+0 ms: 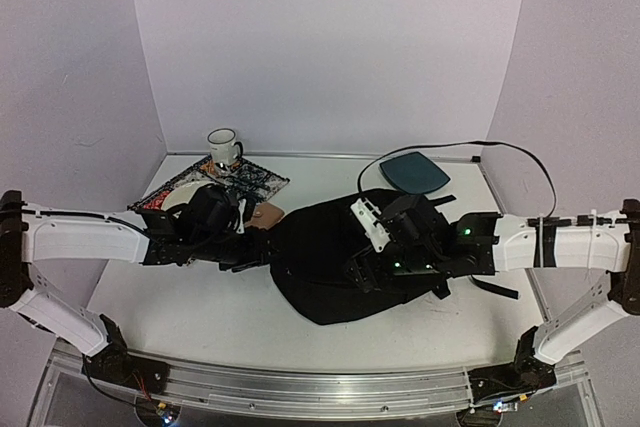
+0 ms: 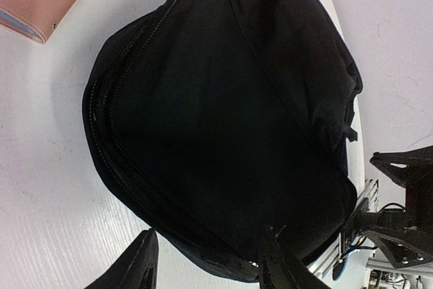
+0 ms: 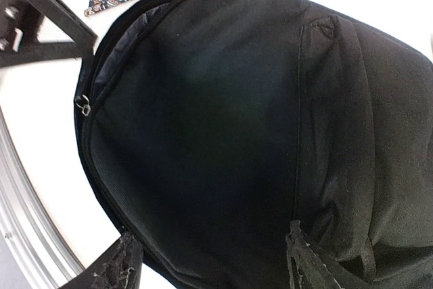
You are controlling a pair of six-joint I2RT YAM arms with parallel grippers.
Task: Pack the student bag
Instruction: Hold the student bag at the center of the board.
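While above the student bag, left hand partway apart, right hand wide, both empty.

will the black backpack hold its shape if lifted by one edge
Probably not: the student bag lies slumped and creased, so it would likely sag. Its matte fabric should grip well. The partly open zipper may gape.

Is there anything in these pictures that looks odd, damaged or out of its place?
Yes. The fingers of the right gripper look frayed and ragged along their edges, as if their covering is worn. On the student bag the zipper pull sits partway, with grey lining showing in the gap. Nothing appears spilled.
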